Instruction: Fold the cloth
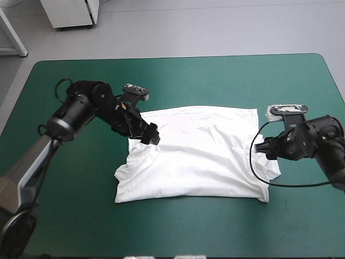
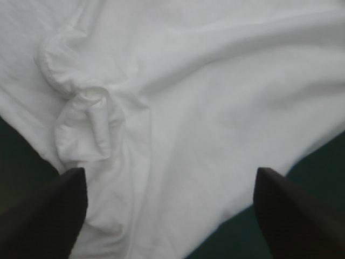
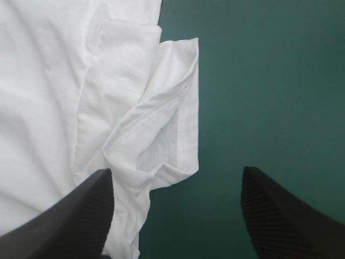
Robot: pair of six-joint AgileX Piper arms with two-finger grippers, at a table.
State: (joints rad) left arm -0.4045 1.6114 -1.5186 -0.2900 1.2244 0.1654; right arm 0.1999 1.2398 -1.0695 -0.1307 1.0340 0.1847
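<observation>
High view: left end effector (image 1: 153,136) slants over T-shirt (image 1: 199,156).

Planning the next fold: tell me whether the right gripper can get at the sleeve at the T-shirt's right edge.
Probably yes. The right gripper is open, and the sleeve of the T-shirt lies just ahead between its fingers, on the teal-green cover, with nothing over it.

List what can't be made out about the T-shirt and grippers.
High view: whether the left gripper touches the T-shirt; its wrist hides the tips.
High view: the right gripper, too dark to separate its fingers.
Wrist views: the T-shirt's outline, cut off at the edges.
</observation>
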